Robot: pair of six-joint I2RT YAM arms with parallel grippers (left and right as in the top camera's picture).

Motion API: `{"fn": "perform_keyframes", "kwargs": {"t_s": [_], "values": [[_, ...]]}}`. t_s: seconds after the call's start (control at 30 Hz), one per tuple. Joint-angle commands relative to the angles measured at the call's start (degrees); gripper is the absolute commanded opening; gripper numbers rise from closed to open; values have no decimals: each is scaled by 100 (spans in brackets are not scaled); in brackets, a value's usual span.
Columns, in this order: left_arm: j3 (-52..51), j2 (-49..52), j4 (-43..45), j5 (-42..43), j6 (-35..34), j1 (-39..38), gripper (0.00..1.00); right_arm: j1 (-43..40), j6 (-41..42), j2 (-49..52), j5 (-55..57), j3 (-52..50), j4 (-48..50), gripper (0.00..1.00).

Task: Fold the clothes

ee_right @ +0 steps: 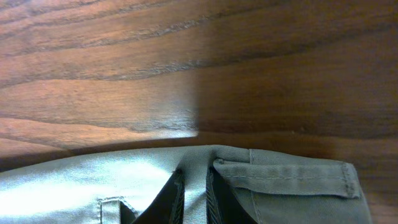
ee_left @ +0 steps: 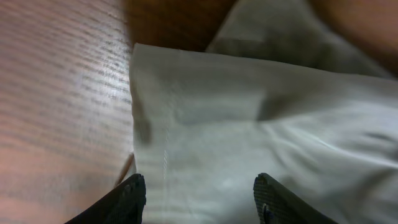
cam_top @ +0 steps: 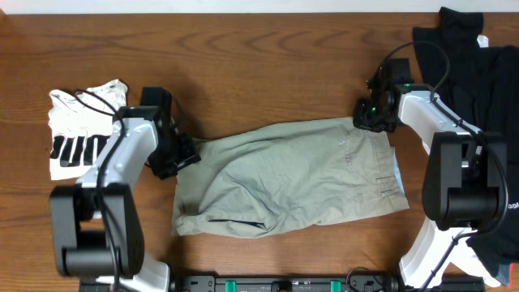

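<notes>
The light khaki-grey shorts (cam_top: 292,174) lie spread and wrinkled across the middle of the table. My left gripper (cam_top: 180,158) is at their left end. In the left wrist view its fingers (ee_left: 199,193) are wide open over the pale fabric (ee_left: 249,124), close to the cloth's left edge. My right gripper (cam_top: 369,120) is at the shorts' far right corner. In the right wrist view its fingers (ee_right: 194,174) are shut on a fold of the stitched edge of the shorts (ee_right: 292,186).
A small white tee with black bars (cam_top: 81,130) lies left of the left arm. Black garments (cam_top: 466,49) are piled at the back right, beside the right arm. Bare wooden tabletop (cam_top: 268,57) lies behind the shorts.
</notes>
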Motion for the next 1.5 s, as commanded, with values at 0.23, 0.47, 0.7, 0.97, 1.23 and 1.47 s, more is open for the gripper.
{"fn": "perform_keyframes", "kwargs": {"t_s": [0.23, 0.47, 0.7, 0.97, 1.23, 1.47], "values": [[-17, 367, 787, -592, 341, 2, 53, -107, -122, 448, 713, -319, -260, 13], [-17, 369, 1322, -595, 413, 4, 6, -107, -120, 448, 713, -319, -286, 13], [-17, 367, 1661, -1362, 492, 11, 6, -111, -120, 448, 719, -319, -258, 13], [-17, 367, 1681, -1641, 494, 107, 7, -310, -24, 448, 713, -319, -17, 13], [315, 245, 1554, -1217, 496, 105, 55, -396, -258, 313, 625, -256, -271, 14], [708, -750, 376, -942, 470, 105, 67, -444, -273, -966, 697, -120, -645, 19]]}}
